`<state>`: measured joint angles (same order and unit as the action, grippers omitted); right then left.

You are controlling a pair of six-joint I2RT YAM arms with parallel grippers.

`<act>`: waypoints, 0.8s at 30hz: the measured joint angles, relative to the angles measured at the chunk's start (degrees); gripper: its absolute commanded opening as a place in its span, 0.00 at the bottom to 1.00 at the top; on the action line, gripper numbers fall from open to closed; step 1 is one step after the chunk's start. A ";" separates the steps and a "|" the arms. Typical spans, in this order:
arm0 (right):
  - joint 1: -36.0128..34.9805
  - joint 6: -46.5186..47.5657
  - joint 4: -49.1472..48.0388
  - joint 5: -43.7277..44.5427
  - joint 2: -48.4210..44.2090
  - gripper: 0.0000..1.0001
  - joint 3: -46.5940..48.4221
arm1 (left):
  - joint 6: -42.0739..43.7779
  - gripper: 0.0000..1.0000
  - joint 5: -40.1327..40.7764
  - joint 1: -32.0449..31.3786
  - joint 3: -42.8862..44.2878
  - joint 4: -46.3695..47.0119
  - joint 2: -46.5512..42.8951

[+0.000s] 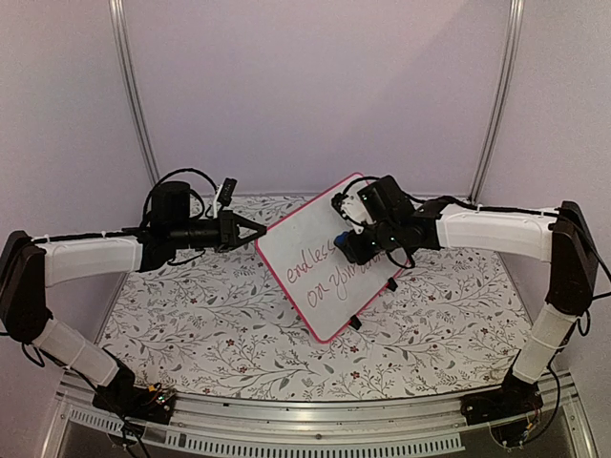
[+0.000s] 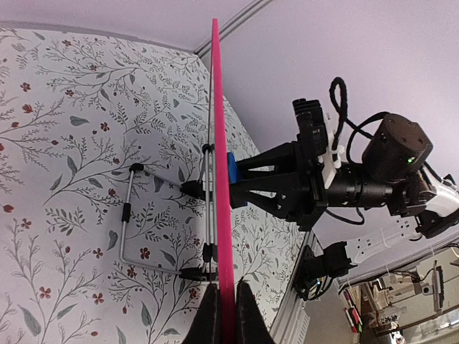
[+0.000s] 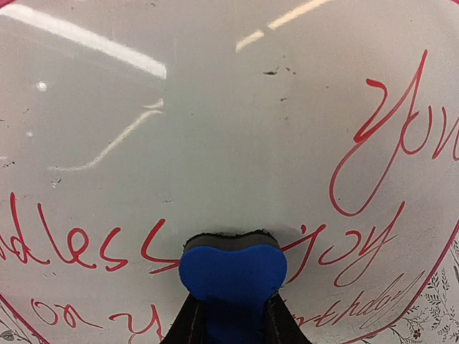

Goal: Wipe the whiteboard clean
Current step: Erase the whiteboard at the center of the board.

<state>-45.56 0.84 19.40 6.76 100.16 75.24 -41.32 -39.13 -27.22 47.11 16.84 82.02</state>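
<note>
The whiteboard (image 1: pixel 304 250) stands on its lower long edge on the desk (image 1: pixel 191 334). It leans back on a wire stand (image 2: pixel 123 215), with two black clip feet (image 1: pixel 355 322) at the bottom of its pink-red frame. Its long axis runs level along the desk, slanting from the near side by the left fingers to the far side by the right fingers. The written face is turned toward the right fingers and its back toward the stand. Red handwriting crosses the lower part of the face and reads "endless joy" and, under it, "on your birthday". The part of the face above those lines has a red "You" at the right and is otherwise white with a few faint smears and specks. The left fingers (image 2: pixel 211 321) are closed flat on the frame edge at the board's upper near corner. One finger lies on each side of the thin pink edge, which runs straight away from the fingertips in the left wrist view. The right fingers (image 3: pixel 186 328) are clamped on a blue eraser (image 3: pixel 233 276), one finger on each flank. Its dark felt side is pressed against the board's face just beyond the fingertips, between "endless" and "joy". Seen from the left fingers, the eraser touches the far side of the board from the stand.
</note>
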 measured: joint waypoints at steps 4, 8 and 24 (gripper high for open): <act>0.00 0.02 0.85 0.17 -0.52 0.03 0.00 | 0.76 0.09 -0.09 0.00 0.13 -0.04 -0.02; 0.00 0.20 2.05 0.70 -1.77 0.03 0.04 | 1.90 0.25 -0.90 -0.02 0.39 -0.22 -0.28; 0.24 1.75 4.28 4.94 -12.02 0.03 1.49 | 12.52 0.83 6.86 -2.23 37.42 -26.56 5.62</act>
<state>-45.32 2.59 23.68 11.70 88.14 76.73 -28.80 -32.27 -29.45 84.53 -9.72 87.64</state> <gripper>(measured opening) 0.212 0.805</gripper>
